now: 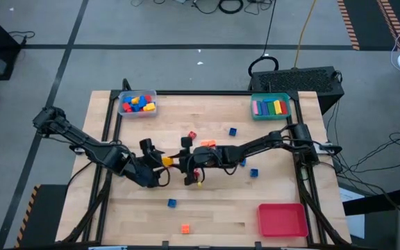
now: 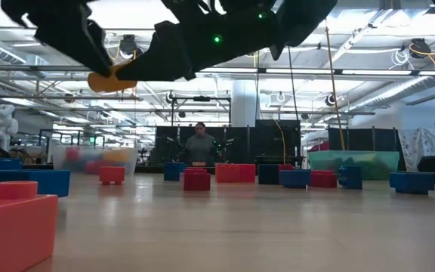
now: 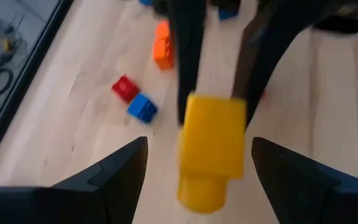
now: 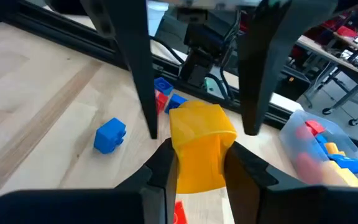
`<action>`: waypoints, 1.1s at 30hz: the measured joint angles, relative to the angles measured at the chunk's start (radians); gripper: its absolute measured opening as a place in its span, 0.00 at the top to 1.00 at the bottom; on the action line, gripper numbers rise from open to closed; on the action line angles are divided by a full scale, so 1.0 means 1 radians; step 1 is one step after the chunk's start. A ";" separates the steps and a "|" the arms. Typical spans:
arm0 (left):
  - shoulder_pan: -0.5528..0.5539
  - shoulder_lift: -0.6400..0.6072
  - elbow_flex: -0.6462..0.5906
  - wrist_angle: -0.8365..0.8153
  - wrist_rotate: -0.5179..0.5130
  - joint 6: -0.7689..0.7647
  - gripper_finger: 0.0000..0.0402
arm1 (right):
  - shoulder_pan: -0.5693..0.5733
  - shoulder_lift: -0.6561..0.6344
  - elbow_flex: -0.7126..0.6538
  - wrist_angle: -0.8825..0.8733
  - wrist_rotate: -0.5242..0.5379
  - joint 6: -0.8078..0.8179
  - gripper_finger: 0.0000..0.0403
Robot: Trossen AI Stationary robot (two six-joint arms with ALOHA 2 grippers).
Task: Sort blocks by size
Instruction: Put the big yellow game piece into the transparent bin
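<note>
A yellow block [image 1: 167, 161] hangs in mid-air over the table's middle, between my two grippers. My right gripper [image 4: 197, 149], reaching in from the table's right, is shut on it. My left gripper [image 3: 199, 142] comes from the left and stands open. One of its fingers is on either side of the block's free end [image 3: 201, 186], with a gap on both sides. In the low view the yellow block [image 2: 112, 79] shows high above the table under the dark arms. Loose blocks lie on the table: red [image 1: 192, 134], orange [image 1: 207, 144], blue [image 1: 232, 130]. My right gripper pinches the yellow block between its two fingers, on two opposite side faces [image 4: 182, 165]. The fingers come nearly level from the table's right side. The block is lifted clear of the table, and its other end [image 4: 201, 121] sticks out past the fingertips toward my left gripper.
A clear tray [image 1: 137, 103] with mixed blocks stands at the far left. A teal tray [image 1: 271, 106] with long bars is at the far right, a red tray [image 1: 282, 219] at the near right. More loose blocks lie near the front: blue [image 1: 171, 203], orange [image 1: 185, 228], blue [image 1: 253, 173].
</note>
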 joint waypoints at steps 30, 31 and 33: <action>0.219 -0.001 0.000 -0.247 0.066 -0.046 0.65 | -0.008 -0.002 0.000 -0.010 0.115 0.223 0.43; 0.241 -0.007 0.000 -0.279 0.037 -0.065 0.65 | -0.010 -0.003 0.000 -0.027 0.138 0.242 0.41; 0.298 -0.021 0.000 -0.337 -0.016 -0.098 0.65 | -0.015 -0.005 0.000 -0.050 0.158 0.271 0.40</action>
